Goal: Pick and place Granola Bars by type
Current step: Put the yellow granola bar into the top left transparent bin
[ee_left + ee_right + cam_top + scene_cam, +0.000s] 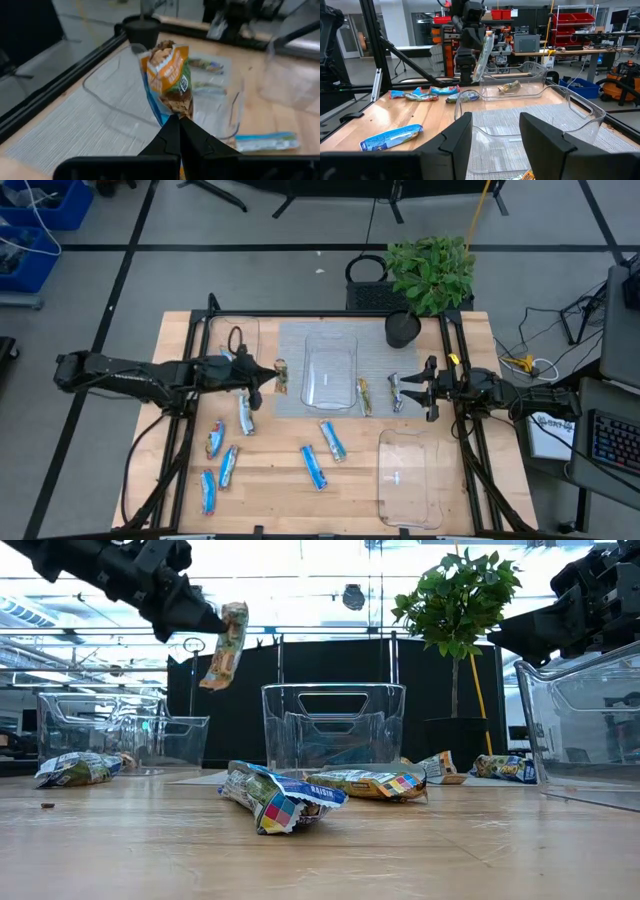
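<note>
Fingers of our left gripper (177, 120) pinch an orange granola bar (170, 80) at mid-frame, carrying it; next we lower it into the centre tray (330, 395). Right gripper (400, 392) waits part open.

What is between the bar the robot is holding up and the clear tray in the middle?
Nothing visible. The left gripper is shut on an orange granola bar, held in the air beside the middle tray. Only the tray's own wall stands between them.
</note>
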